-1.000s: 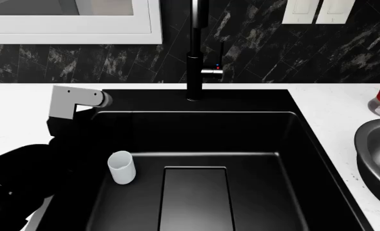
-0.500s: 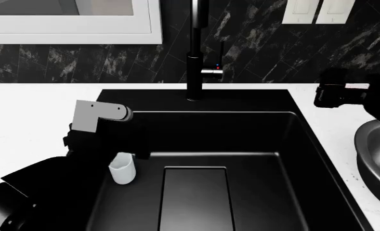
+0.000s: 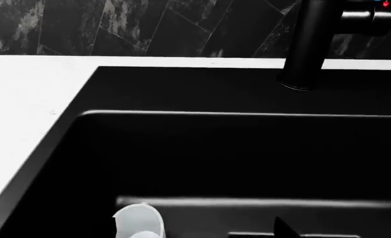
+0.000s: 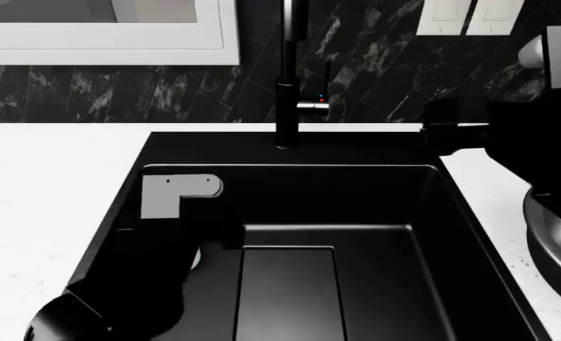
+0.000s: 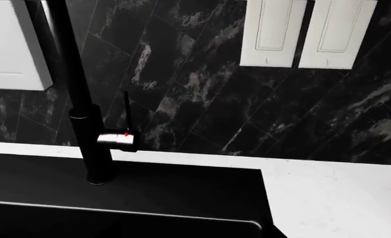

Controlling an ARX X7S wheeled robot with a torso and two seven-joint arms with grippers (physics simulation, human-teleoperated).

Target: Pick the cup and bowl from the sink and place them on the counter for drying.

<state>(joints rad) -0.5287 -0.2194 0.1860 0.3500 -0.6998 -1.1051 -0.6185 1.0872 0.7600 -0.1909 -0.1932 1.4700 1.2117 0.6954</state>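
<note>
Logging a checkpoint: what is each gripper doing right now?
Left gripper: down in the sink over the cup; jaws hidden, cannot tell.
Right gripper: above the counter, nothing seen in it; jaws unclear, cannot tell.

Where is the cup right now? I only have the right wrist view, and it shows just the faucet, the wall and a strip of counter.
Observer: The cup stands upright on the floor of the sink, near its left wall. The left wrist view shows it.
Operator: And the bowl?
Observer: The bowl sits on the counter to the right of the sink, cut off by the head view's edge.
Operator: Is the left arm anywhere near the cup?
Observer: In the head view the left arm reaches down into the sink and hides nearly all of the cup.
</note>
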